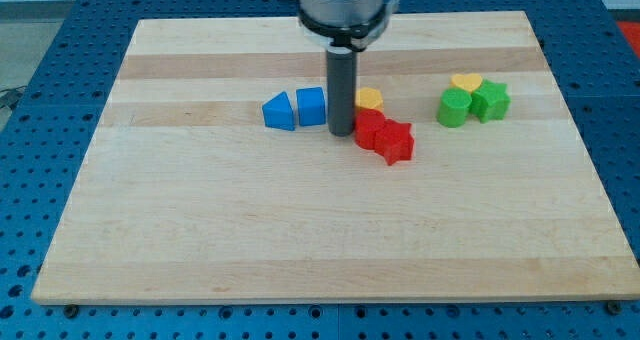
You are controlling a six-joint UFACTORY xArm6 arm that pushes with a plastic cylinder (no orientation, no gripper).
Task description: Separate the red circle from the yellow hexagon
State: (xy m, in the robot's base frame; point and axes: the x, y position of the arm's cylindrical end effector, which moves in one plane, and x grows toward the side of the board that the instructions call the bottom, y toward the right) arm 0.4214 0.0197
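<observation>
Evidently little is done: on the pale wooden tabletop (200,230) the small red circle block (368,128) touches the yellow hexagon block (371,98) behind it, my tip (341,132) just left of both; no pincer exists.

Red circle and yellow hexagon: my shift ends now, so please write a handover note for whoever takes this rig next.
Tool: my tip is down on the board, just left of the red circle, right of the blue cube.
Things: the yellow hexagon sits directly behind the red circle, touching or nearly so; the red star adjoins the circle's right.
Done: no gap visible.
Left: push the circle clear of the hexagon.
</observation>
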